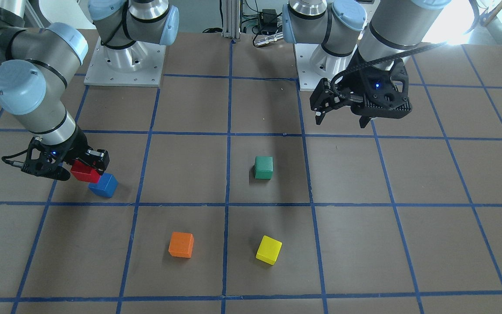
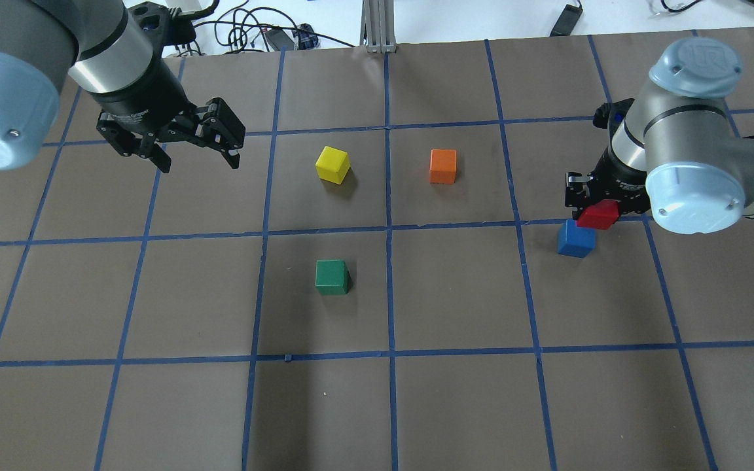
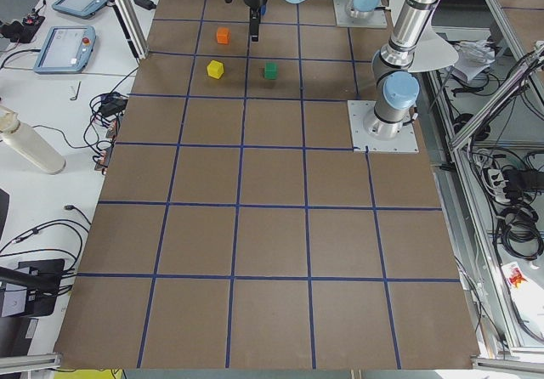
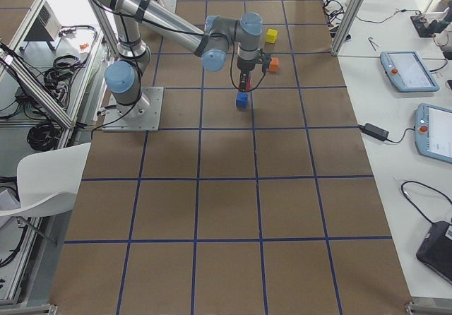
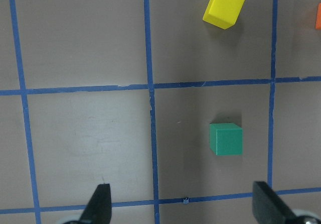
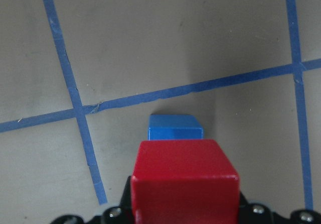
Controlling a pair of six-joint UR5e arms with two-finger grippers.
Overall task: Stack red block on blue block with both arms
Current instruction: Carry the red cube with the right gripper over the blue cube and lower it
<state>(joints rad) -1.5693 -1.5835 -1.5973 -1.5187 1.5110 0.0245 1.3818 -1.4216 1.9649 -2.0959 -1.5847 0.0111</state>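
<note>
Your right wrist view: red block (image 6: 183, 179), clamped in right pincer (image 2: 596, 210), hides part of blue block (image 6: 175, 127); left pincer (image 2: 200, 163) gapes empty.

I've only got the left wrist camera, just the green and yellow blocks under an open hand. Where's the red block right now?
Observer: The right hand is shut on the red block, holding it raised off the table.
Operator: And the blue one?
Observer: The blue block sits on the table right below it. In the right wrist view it shows just beyond the red block, but red is almost squarely over it.
Operator: Anything crowding the blue one?
Observer: No, the closest other cube, the orange block, lies well apart.
</note>
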